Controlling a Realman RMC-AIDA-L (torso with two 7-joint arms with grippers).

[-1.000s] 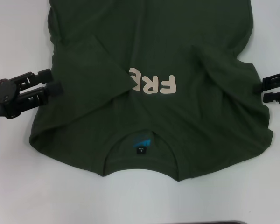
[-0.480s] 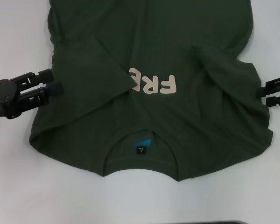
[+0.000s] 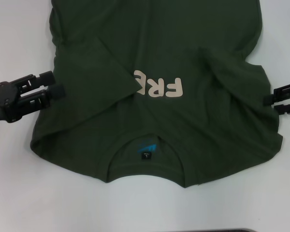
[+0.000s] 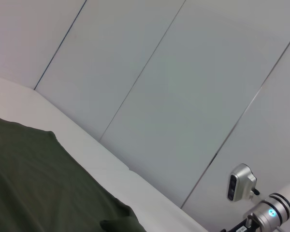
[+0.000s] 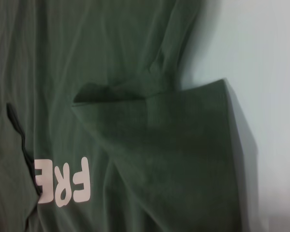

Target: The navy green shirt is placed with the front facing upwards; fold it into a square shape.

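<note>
White table [image 3: 9,193] under pale panelled wall [image 4: 183,96]. Spread across most of it, collar toward the near edge: the navy green shirt [image 3: 193,145], front up. Both sleeves folded inward over the chest, the left one covering part of the cream lettering [image 3: 159,87] so that only "FRE" shows, upside down from the head camera. Small blue label [image 3: 146,147] inside the round neck, near the near edge of the shirt. Fabric rumpled along the far left side and creased around the right sleeve fold.

Left hand [image 3: 55,83] high over the table at the shirt's left edge, fingers parted, tips over the cloth border, gripping nothing. Right hand [image 3: 267,101] at the shirt's right edge, mostly cut off by the frame, its two dark fingers parted, tips at the hem, holding nothing visible.

From the right wrist camera: folded right sleeve [image 5: 183,135] lying flat over the chest, lettering beside it, bare table beyond the shirt's edge.
</note>
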